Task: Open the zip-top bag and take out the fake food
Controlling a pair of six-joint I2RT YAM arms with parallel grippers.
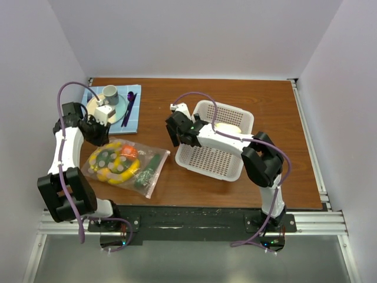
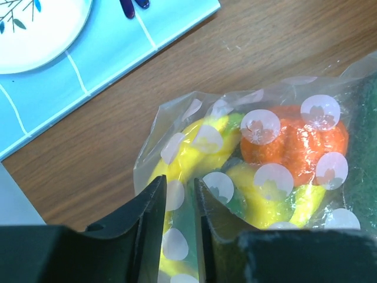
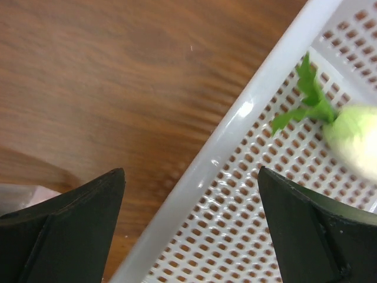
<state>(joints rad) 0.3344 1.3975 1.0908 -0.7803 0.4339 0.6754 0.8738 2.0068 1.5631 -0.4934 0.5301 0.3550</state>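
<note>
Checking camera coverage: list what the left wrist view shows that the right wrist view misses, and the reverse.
Only the left wrist: the yellow and orange fake food inside the zip-top bag, a blue mat, a white plate, and the left tool, narrowly open at the bag. Only the right wrist: the white mesh basket holding a cream-white piece with green leaves, and the right tool, wide open. Both: the wooden table and the zip-top bag.

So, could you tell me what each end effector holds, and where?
Right end effector: open, holding nothing. Left end effector: jaws narrowly apart above the zip-top bag, holding nothing.
</note>
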